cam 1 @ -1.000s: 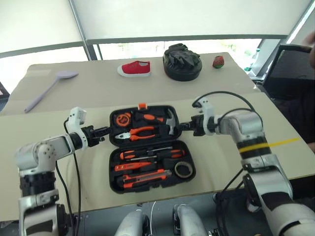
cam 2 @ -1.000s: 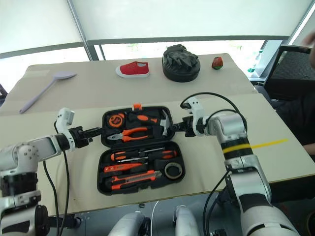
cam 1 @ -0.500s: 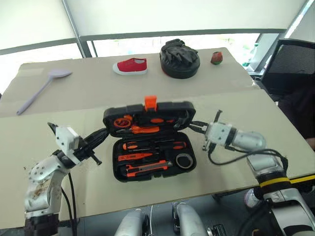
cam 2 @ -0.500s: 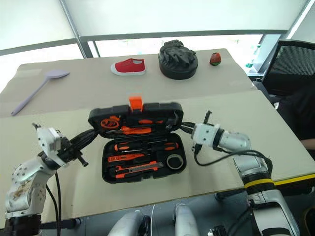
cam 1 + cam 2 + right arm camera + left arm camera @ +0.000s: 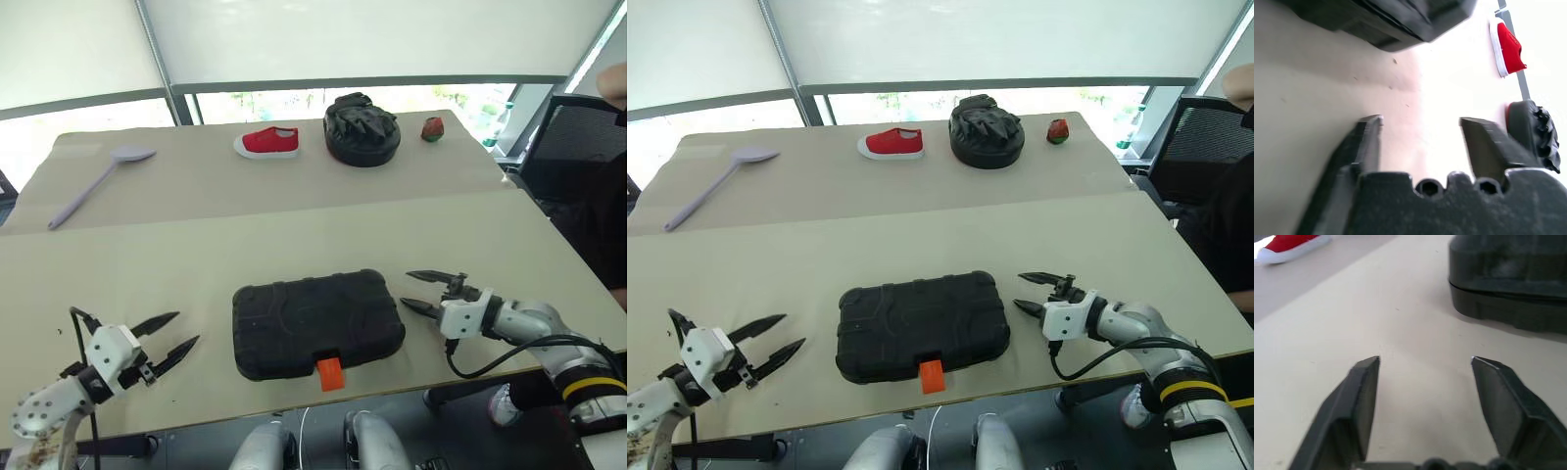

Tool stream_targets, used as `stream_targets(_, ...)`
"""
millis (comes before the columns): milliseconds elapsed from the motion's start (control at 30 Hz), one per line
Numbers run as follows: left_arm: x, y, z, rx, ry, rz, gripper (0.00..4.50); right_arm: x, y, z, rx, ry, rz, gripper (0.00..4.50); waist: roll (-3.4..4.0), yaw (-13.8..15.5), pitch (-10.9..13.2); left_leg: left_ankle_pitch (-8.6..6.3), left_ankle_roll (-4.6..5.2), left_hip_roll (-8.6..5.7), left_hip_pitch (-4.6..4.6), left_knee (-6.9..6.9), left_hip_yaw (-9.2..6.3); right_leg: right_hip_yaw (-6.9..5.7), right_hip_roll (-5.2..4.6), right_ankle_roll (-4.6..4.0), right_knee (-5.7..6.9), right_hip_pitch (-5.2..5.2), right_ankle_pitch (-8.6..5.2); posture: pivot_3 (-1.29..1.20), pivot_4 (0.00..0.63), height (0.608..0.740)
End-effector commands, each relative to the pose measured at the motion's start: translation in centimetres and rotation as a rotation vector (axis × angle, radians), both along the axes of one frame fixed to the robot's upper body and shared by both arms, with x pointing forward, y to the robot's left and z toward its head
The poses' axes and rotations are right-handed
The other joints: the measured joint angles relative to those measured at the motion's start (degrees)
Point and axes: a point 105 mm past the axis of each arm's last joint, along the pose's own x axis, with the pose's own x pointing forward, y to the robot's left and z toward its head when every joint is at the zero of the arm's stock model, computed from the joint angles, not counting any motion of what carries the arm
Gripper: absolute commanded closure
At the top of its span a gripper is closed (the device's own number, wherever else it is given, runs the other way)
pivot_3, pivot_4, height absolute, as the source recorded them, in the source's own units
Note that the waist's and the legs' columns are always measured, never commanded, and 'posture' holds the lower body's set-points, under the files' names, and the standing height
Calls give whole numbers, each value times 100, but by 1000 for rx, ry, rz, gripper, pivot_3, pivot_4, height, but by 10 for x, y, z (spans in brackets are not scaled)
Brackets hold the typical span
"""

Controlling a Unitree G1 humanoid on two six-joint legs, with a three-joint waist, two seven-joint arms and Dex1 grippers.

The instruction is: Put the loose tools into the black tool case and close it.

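Note:
The black tool case lies flat and shut near the table's front edge, its orange latch facing me. The loose tools are hidden. My left gripper rests low over the table to the case's left, a hand's width away, open and holding nothing. To the right of the case my right gripper points at its side, open too and clear of it. The left wrist view shows the left gripper with bare table between its fingers and the case ahead. The right wrist view shows the right gripper likewise.
On the far half of the table lie a lilac spoon, a red shoe, a round black bundle of gloves and a small red object. A black chair stands off the right edge.
The case's lid has come down from half raised to fully shut. Both grippers have opened and drawn back from the case towards the front edge.

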Motion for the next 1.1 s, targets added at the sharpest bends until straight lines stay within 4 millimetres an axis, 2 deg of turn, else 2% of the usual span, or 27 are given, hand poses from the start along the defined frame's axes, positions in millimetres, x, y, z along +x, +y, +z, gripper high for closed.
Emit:
stream_targets(33, 18, -7, 17, -70, -20, -8, 16, -9, -7, 13, 99, 86, -31, 1071, -1, 21, 0, -1, 1, 1, 1, 0, -1, 0, 1, 0, 0, 0, 0, 0, 150, 740)
stream_targets(133, 45, -26, 30, -107, -16, -56, 0, -29, -1, 20, 229, 285, -8, 1922, 3, 104, 3, -2, -1, 2, -7, 2, -11, -3, 1, 0, 2, -1, -1, 0, 150, 740)
stream_targets(200, 53, -38, 34, -100, -6, -107, 0, -46, 5, 12, 232, 454, 17, 2687, 6, 97, 3, 0, -4, 3, -12, 7, -14, -4, 3, 0, 3, -3, 0, 0, 150, 740)
stream_targets(300, 72, -55, 43, -9, -26, -179, 695, -71, 15, 0, 184, 620, 63, 3699, 3, 72, 4, -4, -4, 4, -11, 8, -11, -2, 1, 2, 0, -3, 1, 0, 150, 740)
stream_targets(367, 88, -59, 50, -11, -36, -167, 1516, -83, 21, -6, 164, 706, 73, 4412, 2, 79, 4, -5, -6, 5, -12, 7, -11, -5, 4, 2, -1, -6, 0, 0, 150, 740)
stream_targets(500, 114, -68, 46, 25, 9, -150, 2982, -99, 47, -11, 143, 779, 145, 4500, 2, 77, 4, -1, -15, 5, -21, 7, -9, -6, 10, 4, 2, -19, 0, 0, 150, 740)
stream_targets(533, 117, -70, 39, 41, 55, -160, 3202, -100, 55, -12, 143, 793, 160, 4500, 2, 81, 4, 0, -17, 5, -23, 8, -10, -8, 11, 5, 1, -21, 0, 0, 150, 740)
stream_targets(633, 118, -74, 22, 76, 146, -195, 4409, -96, 76, -13, 153, 782, 184, 4500, 1, 75, 4, 0, -18, 4, -28, 9, -9, -13, 15, 7, 1, -25, 0, 0, 150, 740)
stream_targets(733, 113, -77, 13, 58, 198, -238, 4409, -77, 90, -9, 169, 712, 180, 4500, -3, 73, 6, 0, -18, 0, -58, 13, -7, -15, 17, 9, 5, -57, 3, 0, 150, 740)
stream_targets(867, 106, -76, 10, 34, 210, -240, 4409, -47, 99, -2, 209, 625, 138, 4500, -5, 65, 8, 30, -68, -3, -98, 26, -3, -16, 18, 3, 12, -100, 21, 0, 150, 740)
stream_targets(1033, 96, -55, 13, -75, 208, -124, 4409, -2, 107, 9, 283, 513, 67, 4500, -6, 6, 9, 19, -49, 2, -97, 20, -5, -11, 16, -6, 12, -105, 27, 0, 150, 740)
stream_targets(1100, 94, -49, 16, -107, 195, -82, 4409, 8, 108, 11, 297, 498, 56, 4500, -6, -8, 9, 21, -52, 2, -98, 18, -5, -10, 16, -9, 16, -110, 29, 0, 150, 740)
